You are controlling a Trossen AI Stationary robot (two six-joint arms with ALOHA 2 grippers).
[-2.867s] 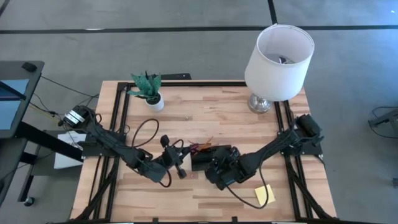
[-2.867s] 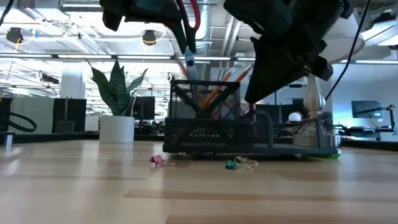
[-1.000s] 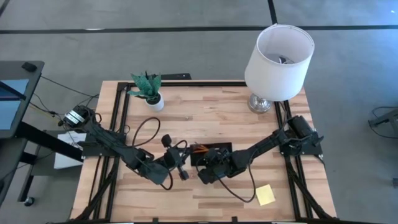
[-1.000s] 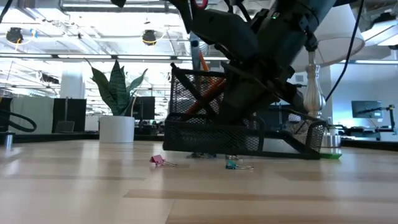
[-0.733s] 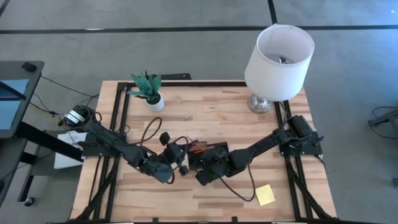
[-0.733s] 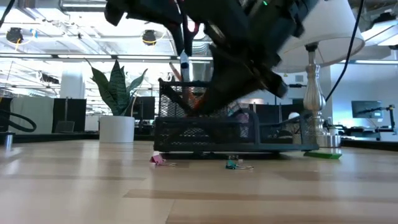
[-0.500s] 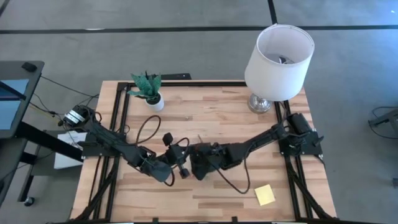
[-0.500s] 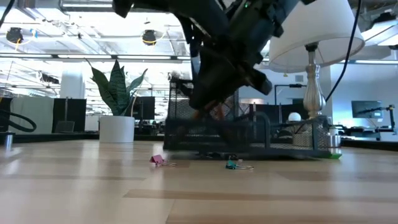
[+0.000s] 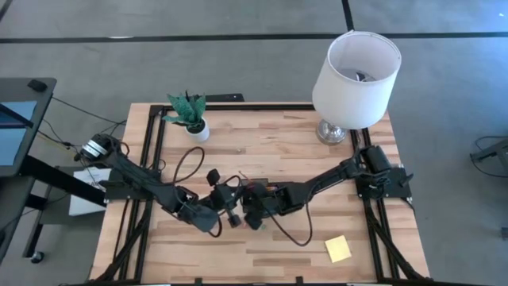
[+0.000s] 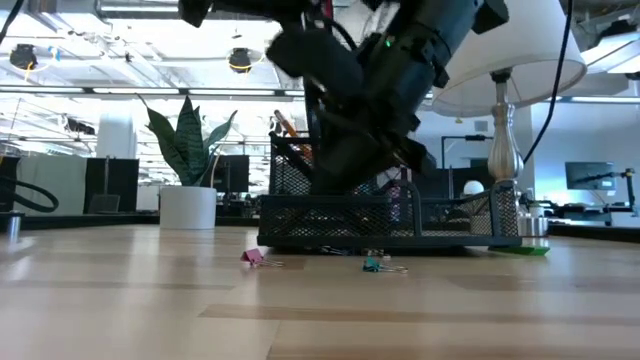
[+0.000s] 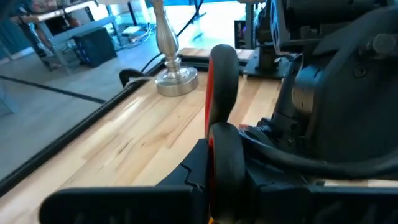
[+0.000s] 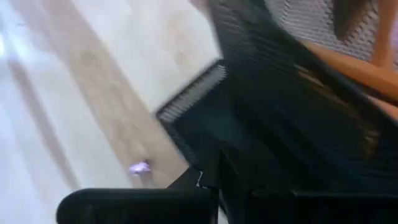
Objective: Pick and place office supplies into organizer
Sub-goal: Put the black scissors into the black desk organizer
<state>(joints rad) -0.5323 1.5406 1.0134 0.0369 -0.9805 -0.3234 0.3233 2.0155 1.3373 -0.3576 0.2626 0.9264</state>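
The organizer point(image 10: 400, 215), a black mesh tray, stands on the table with orange pencils point(image 10: 288, 128) sticking up at its left end. In the high view my right arm covers most of it. My right gripper point(image 9: 252, 211) is shut on its mesh point(image 12: 292, 93). Just to the left, my left gripper point(image 9: 228, 203) is shut on the red-handled scissors point(image 11: 221, 93), held above the table. A pink clip point(image 10: 253, 257) and a green clip point(image 10: 372, 264) lie on the wood in front of the organizer. The yellow sticky-note pad point(image 9: 337, 249) lies at the near right. My left gripper pinches the scissors' red-and-black handle loop point(image 11: 227, 149) between its two fingers, which reach out nearly level toward the table's right. The scissors are clear of the table. My right gripper grips the organizer's mesh wall point(image 12: 249, 143) near its left end, slanting down from the right. The fingers themselves hide the exact spot. The organizer rests level, its bottom on the table.
A potted plant point(image 9: 189, 115) stands at the far left and a white-shaded lamp point(image 9: 355, 75) at the far right, its base point(image 11: 175, 74) showing beyond the scissors. The two arms are close together at mid-table. Bare wood lies along the near edge.
My right gripper has gone toward the table's left with the organizer. The organizer was tipped with its left end raised. It now stands level on the table, farther left, close to my left gripper. My left gripper has stayed in place with the scissors.
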